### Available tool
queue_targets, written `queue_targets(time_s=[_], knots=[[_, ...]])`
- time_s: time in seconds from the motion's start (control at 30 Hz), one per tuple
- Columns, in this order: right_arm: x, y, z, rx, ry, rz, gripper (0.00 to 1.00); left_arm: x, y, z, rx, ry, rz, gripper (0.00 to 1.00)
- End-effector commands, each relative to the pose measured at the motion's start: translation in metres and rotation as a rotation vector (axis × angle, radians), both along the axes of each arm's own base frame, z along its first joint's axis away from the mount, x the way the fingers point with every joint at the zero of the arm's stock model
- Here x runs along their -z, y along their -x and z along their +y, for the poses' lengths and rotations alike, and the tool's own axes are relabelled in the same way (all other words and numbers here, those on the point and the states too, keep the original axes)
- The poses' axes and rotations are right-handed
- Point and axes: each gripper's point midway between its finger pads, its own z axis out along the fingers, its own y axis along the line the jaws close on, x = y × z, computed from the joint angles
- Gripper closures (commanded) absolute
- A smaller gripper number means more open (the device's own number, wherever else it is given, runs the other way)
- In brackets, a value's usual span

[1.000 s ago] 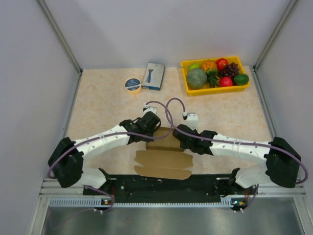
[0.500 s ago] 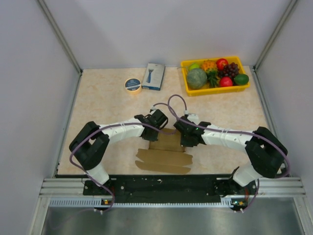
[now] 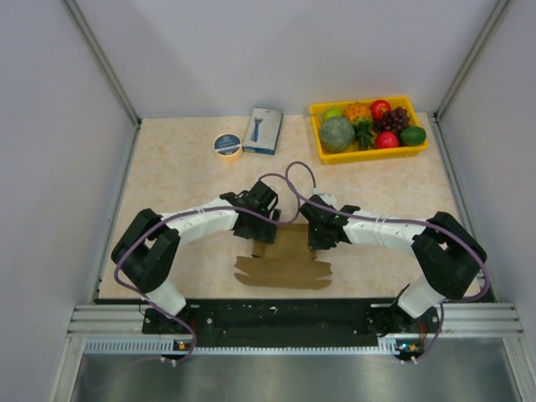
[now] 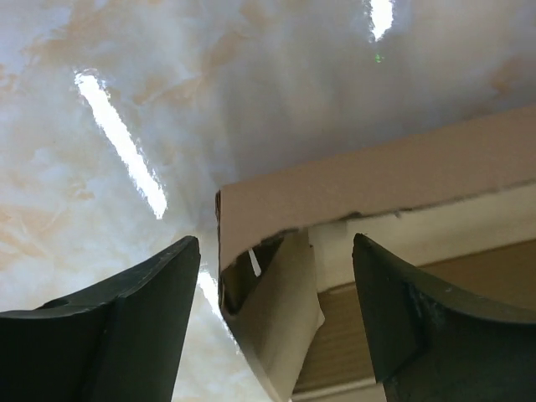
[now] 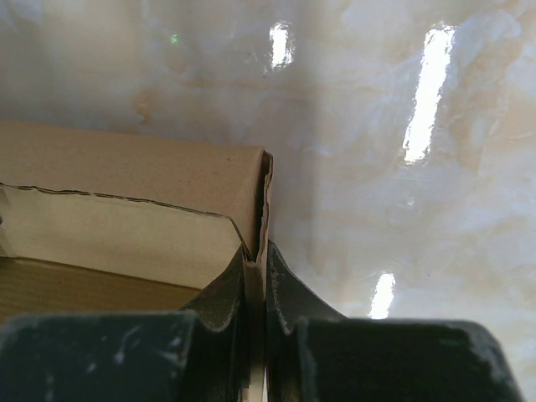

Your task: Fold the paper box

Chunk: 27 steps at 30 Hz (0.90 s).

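The flimsy paper box (image 3: pixel 285 255) is pinched at its wall by the right gripper (image 5: pixel 255 276), the left gripper (image 4: pixel 275 251) spread wide.

Paper box (image 3: pixel 283 268) on table (image 3: pixel 176 176), tray (image 3: pixel 377 154) behind it

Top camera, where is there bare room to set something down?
Bare: the left side, between the tape roll and the left arm; the band between the yellow tray and the right arm. Crowded: near centre, where the left gripper and right gripper work the paper box, and the back edge from roll to tray.
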Motion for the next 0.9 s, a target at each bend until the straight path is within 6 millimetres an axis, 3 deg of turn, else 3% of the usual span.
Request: queue_targets(time_s=[0.0, 0.13, 0.2, 0.4, 0.47, 0.63, 0.67, 0.77, 0.83, 0.87], knots=[[-0.014, -0.012, 0.019, -0.035, -0.059, -0.039, 1.00, -0.044, -0.007, -0.003, -0.005, 0.103, -0.052, 0.22], [-0.013, -0.011, 0.019, -0.040, -0.061, -0.037, 1.00, -0.064, -0.001, 0.001, -0.006, 0.136, -0.064, 0.24], [-0.017, -0.012, 0.019, -0.040, -0.066, -0.047, 1.00, -0.063, 0.001, 0.003, -0.005, 0.140, -0.069, 0.27], [-0.017, -0.012, 0.018, -0.042, -0.063, -0.049, 1.00, -0.042, 0.005, 0.011, -0.021, 0.091, -0.026, 0.45], [-0.016, -0.012, 0.018, -0.042, -0.061, -0.046, 1.00, -0.035, 0.001, 0.017, -0.033, 0.045, -0.029, 0.57], [-0.016, -0.014, 0.020, -0.040, -0.062, -0.048, 1.00, -0.013, 0.000, 0.025, -0.028, -0.052, -0.001, 0.64], [-0.014, -0.014, 0.019, -0.033, -0.056, -0.047, 1.00, -0.011, -0.003, 0.027, -0.031, -0.079, -0.014, 0.72], [-0.007, -0.017, 0.014, 0.001, -0.017, -0.045, 1.00, -0.002, -0.003, 0.030, -0.016, -0.197, -0.005, 0.82], [-0.006, -0.020, 0.011, 0.037, 0.011, -0.036, 1.00, 0.004, -0.010, 0.029, -0.028, -0.270, -0.020, 0.99], [-0.002, -0.020, 0.010, 0.041, 0.027, -0.025, 1.00, 0.007, -0.008, 0.029, -0.027, -0.292, -0.008, 1.00]])
